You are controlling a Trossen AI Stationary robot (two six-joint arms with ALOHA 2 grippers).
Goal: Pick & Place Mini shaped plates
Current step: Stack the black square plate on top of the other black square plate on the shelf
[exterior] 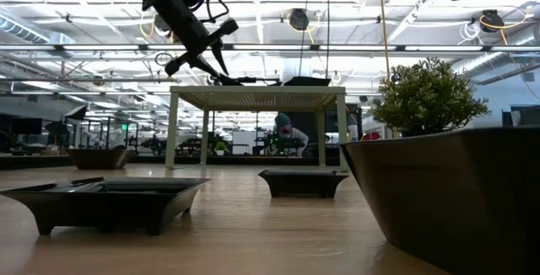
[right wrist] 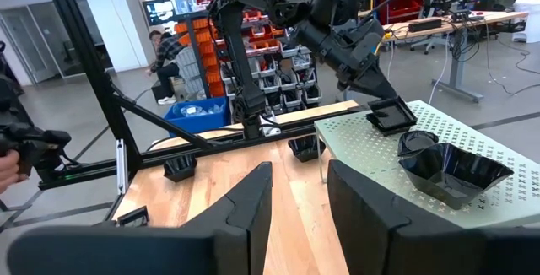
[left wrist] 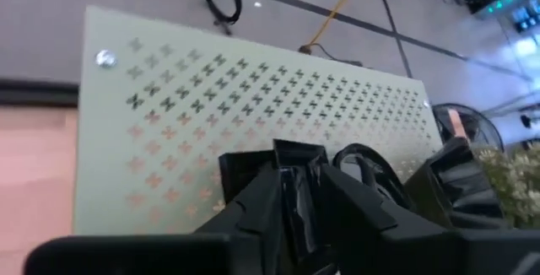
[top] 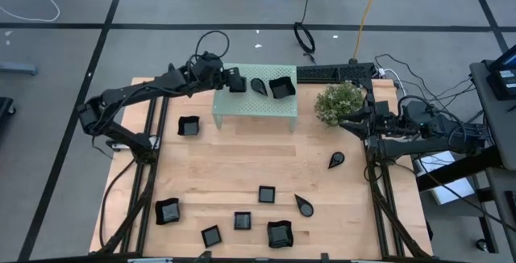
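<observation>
Over stand (top: 255,106) left end | left gripper (top: 239,81) jaws parting round square plate (right wrist: 390,115), setting it beside two delivered plates | right gripper (top: 352,123) waits at tabletop's right edge, jaws apart, empty

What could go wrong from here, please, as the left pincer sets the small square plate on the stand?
The left pincer is at a small glossy black square plate near the mint-green perforated stand's end; a nudge could tip it off. Retreating carelessly, it might bump the neighbouring black teardrop plate.
</observation>
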